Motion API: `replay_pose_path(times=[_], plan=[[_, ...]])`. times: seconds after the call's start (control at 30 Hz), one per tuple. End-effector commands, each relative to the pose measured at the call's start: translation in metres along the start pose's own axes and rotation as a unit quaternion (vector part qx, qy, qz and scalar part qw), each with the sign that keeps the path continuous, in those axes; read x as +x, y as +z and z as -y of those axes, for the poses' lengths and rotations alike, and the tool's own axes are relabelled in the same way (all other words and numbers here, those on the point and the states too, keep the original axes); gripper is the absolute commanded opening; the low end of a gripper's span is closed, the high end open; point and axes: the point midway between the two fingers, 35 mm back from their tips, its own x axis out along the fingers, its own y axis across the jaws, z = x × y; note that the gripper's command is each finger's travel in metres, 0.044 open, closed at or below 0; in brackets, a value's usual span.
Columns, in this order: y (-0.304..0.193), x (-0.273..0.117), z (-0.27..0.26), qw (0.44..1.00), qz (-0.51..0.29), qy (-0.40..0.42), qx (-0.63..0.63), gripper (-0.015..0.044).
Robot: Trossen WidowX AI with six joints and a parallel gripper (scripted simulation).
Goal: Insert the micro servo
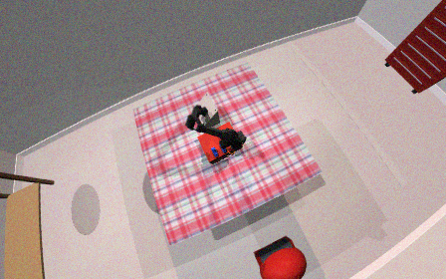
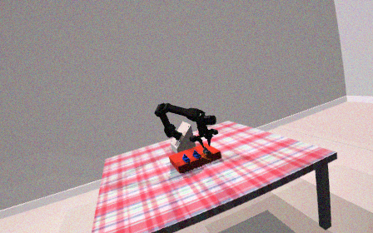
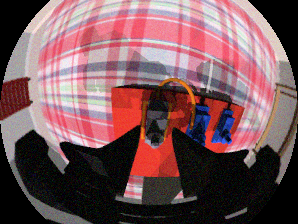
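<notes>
I see the plaid-clothed worktop [image 1: 189,209]; beyond its near edge sits a red beanbag [image 1: 281,261], a dark-red slatted rack [image 1: 420,50] well apart.
</notes>
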Motion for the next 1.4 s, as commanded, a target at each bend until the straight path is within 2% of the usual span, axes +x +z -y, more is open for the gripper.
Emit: replay_pose_path(times=[0.0, 0.1, 0.3, 0.57, 0.8, 1.37], plan=[[-0.002, -0.002, 0.0, 1.0, 0.0, 0.0, 0.0, 0.0214], [-0.021, -0.018, -0.003, 1.0, -0.001, 0.004, 0.0, 0.0293], [-0.097, -0.063, -0.002, 1.0, -0.006, 0.004, 0.001, 0.044], [-0.107, -0.069, -0.001, 1.0, -0.006, 0.003, 0.002, 0.044], [-0.106, -0.117, -0.001, 1.0, 0.0, 0.005, -0.003, 0.044], [-0.106, -0.118, -0.001, 1.0, 0.0, 0.005, -0.003, 0.044]])
